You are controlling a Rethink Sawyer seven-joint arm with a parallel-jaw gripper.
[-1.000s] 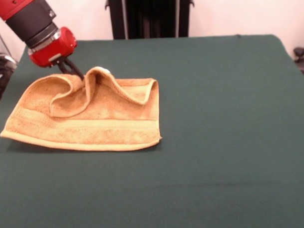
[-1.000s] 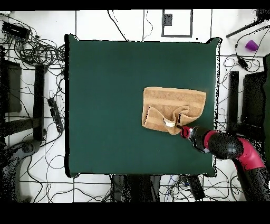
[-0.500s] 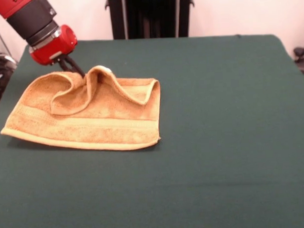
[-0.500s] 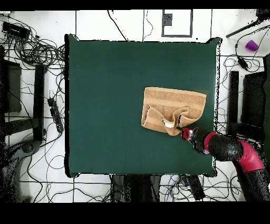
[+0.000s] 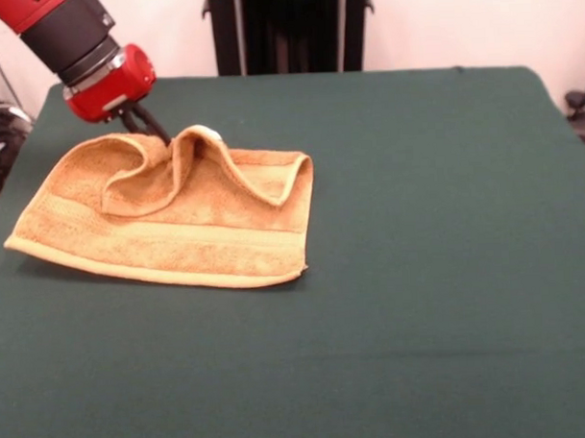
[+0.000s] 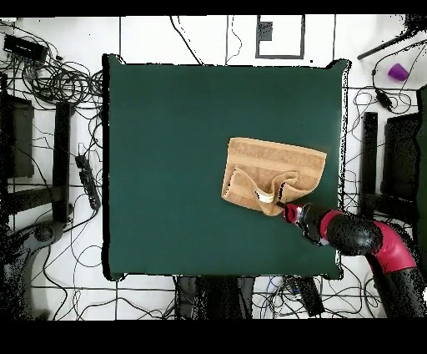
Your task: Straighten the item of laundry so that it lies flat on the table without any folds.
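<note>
Towel [image 5: 168, 228]: orange-tan terry, lying near one side edge of the worktop [image 5: 419, 272], toward the robot's end of that edge; the other half of the worktop carries nothing. Not flat. The part toward the camera in the front view lies smooth, with a woven border band running along it. The part toward the arm is rucked: one flap is folded over onto the body of the towel, and beside it a ridge stands up in a hump with a small white label [image 5: 205, 132] at its crest. In the overhead view the same fold reads as a doubled patch at the towel's [image 6: 271, 171] edge nearest the arm.

Claw [image 5: 147, 128]: dark fingertips pinched together on the raised edge of the towel, just beside the hump; gripping the cloth. Red wrist housing directly above it.

Handling, as a judgement: light, limp, thick pile. It will drape and follow a pull, not hold shape; terry should drag on the green cloth rather than slide freely. Best hold is the border edge or corner of the folded flap, drawing it outward and low.
</note>
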